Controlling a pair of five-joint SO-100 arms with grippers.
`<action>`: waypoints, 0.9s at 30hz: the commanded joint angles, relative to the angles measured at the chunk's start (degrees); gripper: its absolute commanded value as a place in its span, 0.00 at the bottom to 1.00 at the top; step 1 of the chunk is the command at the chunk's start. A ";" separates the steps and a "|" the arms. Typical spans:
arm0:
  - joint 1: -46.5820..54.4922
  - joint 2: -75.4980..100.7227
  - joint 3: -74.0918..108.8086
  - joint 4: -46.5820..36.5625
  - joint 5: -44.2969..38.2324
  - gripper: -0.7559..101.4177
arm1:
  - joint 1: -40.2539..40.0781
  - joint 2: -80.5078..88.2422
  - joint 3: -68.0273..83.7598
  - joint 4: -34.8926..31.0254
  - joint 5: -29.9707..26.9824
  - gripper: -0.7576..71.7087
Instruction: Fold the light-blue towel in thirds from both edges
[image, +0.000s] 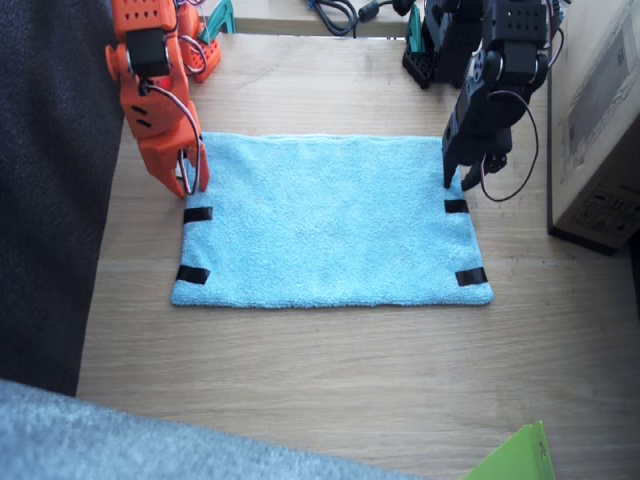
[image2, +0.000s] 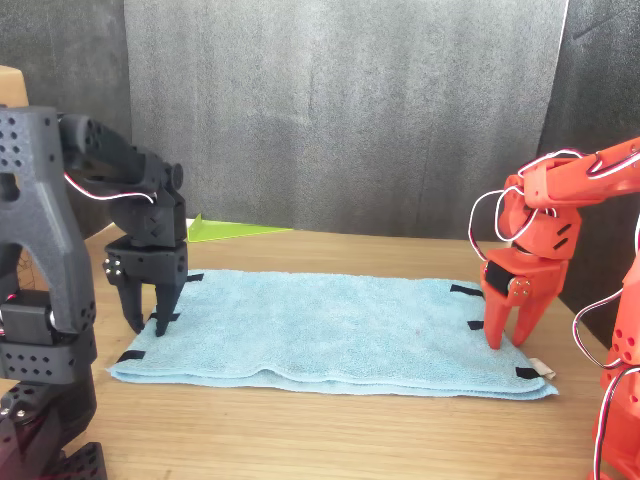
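- One light-blue towel (image: 330, 220) lies spread flat across the middle of the wooden table (image: 330, 380), its long sides running across between my two arms.
- Short black tape strips mark both short edges; a small white tag (image2: 541, 371) pokes out at one corner in the front view.
- Along the side nearest the front camera, the towel's border looks slightly doubled and wavy.
- My right gripper (image: 190, 172), the orange one, points straight down at the towel's short edge, fingers a little parted, tips at the cloth; I cannot tell whether they pinch it.
- My left gripper (image: 462, 178), the black one, also points down at the opposite short edge, fingers apart, straddling a tape strip (image2: 163, 317) in the front view.
- Beyond the towel, the table is pale wood grain.
- A cardboard box (image: 600, 120) stands beside my left arm.
- A green sheet (image: 515, 458) shows at one table corner.
- Dark grey fabric (image2: 340, 110) hangs as a backdrop behind the table.
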 joint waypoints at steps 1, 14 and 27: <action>1.23 0.97 -0.97 0.97 0.26 0.08 | 1.49 -0.97 0.09 1.05 0.62 0.21; 1.05 1.67 -0.35 0.79 0.26 0.01 | 2.29 -1.67 -0.09 1.41 0.35 0.01; 0.62 1.67 -0.26 0.44 0.09 0.01 | 5.89 5.27 -7.12 10.02 -1.14 0.01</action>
